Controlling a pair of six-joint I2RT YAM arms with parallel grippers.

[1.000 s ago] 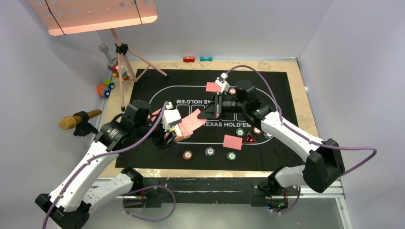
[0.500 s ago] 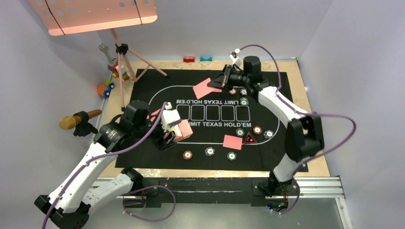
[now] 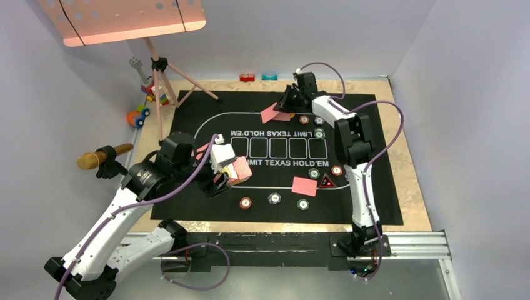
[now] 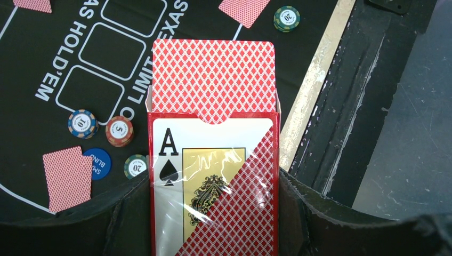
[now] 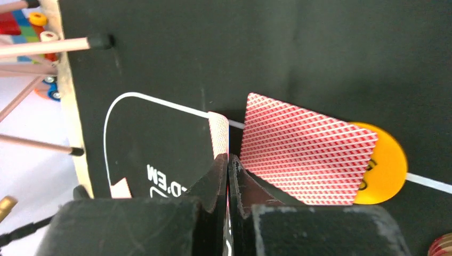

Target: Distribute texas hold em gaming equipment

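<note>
The left gripper (image 3: 226,172), at the near left of the black mat (image 3: 375,200), is clamped on a red card box (image 4: 213,176); the box's open end shows a red-backed deck (image 4: 213,74) standing out of it, and its face bears an ace of spades. The right arm reaches to the far side of the mat, where the right gripper (image 3: 286,106) has its fingers (image 5: 221,176) pressed together on the edge of a red-backed card (image 5: 218,133) held on edge. Just right of this card, a second card (image 5: 306,160) lies flat, covering part of an orange round button (image 5: 386,165) on the white outline.

Other equipment on the mat: a single card (image 3: 304,185) near the centre right, touching a red-black triangular marker (image 3: 326,182); three chips (image 3: 274,199) in a near row; further chips (image 3: 319,132) toward the far right. The left wrist view shows another card (image 4: 66,178) beside a blue button (image 4: 98,160) and three chips (image 4: 118,131).

Off the mat, at the far edge of the table (image 3: 409,156): a red block (image 3: 247,77) and a teal block (image 3: 269,77). At the far left: toy pieces (image 3: 139,115) and a stand (image 3: 161,75).
</note>
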